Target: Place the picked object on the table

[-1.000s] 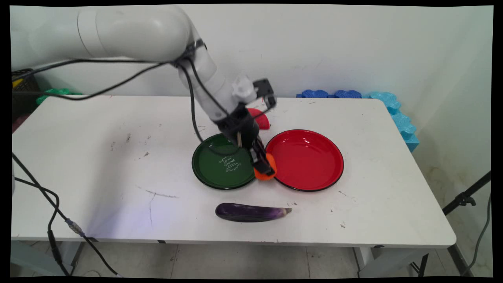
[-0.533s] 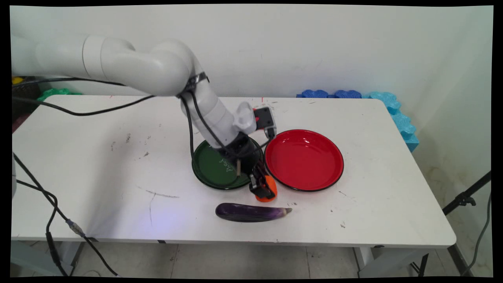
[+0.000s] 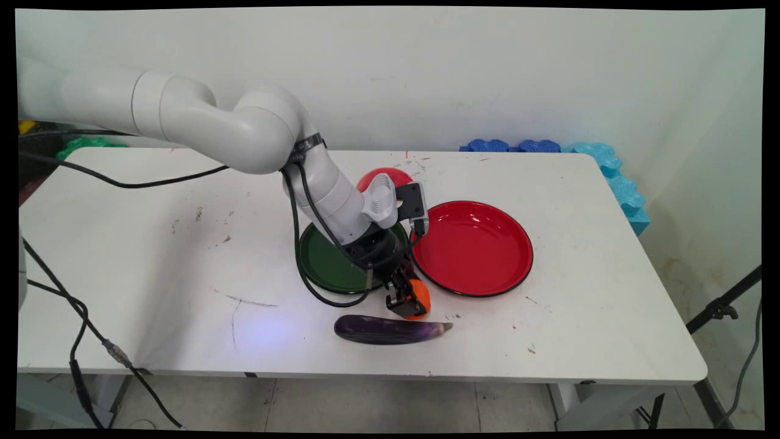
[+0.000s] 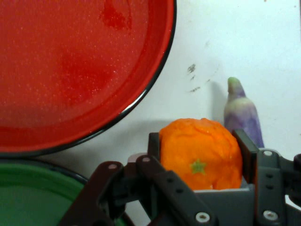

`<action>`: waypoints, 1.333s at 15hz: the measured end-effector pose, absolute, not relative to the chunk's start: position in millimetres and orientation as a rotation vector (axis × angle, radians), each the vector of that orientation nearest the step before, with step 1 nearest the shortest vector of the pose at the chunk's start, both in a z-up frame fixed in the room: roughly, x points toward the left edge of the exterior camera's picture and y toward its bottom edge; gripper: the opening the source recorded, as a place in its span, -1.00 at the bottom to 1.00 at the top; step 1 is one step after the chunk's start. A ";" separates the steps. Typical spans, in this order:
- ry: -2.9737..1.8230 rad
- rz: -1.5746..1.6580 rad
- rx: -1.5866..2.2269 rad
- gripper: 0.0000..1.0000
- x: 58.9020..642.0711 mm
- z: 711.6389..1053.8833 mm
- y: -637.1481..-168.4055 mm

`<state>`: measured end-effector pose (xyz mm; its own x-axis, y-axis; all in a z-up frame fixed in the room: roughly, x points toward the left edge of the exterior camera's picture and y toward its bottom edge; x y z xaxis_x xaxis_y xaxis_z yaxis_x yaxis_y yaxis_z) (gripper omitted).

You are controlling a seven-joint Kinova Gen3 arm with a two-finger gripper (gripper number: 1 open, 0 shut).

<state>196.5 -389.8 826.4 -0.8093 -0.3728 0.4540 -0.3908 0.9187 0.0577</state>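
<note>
My black gripper (image 3: 409, 303) is shut on an orange (image 3: 420, 294), low over the white table between the two plates and the eggplant. In the hand view the orange (image 4: 201, 153) sits squeezed between both fingers (image 4: 247, 149), its small green stem mark facing the camera. A purple eggplant (image 3: 390, 329) lies just in front of the gripper on the table; its pale tip (image 4: 241, 110) shows to the right of the orange. The green plate (image 3: 323, 262) lies behind and left of the gripper, the red plate (image 3: 472, 247) behind and right (image 4: 80, 70).
A small red object (image 3: 381, 177) lies on the table behind the arm, partly hidden. Blue foam pieces (image 3: 548, 146) line the back right edge. Black cables (image 3: 79, 317) hang off the table's left front.
The arm has carried the orange down and toward the near side, from over the gap between the plates to just above the table by the eggplant. The grip stayed shut.
</note>
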 end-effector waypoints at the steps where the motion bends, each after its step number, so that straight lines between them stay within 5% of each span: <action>1: -2.612 0.068 0.540 -1.00 196.8 826.2 -390.5; 19: -2.634 0.115 0.481 -1.00 199.0 811.7 -385.1; 20: -2.634 0.117 0.480 1.00 198.8 811.1 -385.4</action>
<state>198.8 -385.4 811.1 -0.8345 -0.3140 0.4528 -0.3530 0.9356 -0.0017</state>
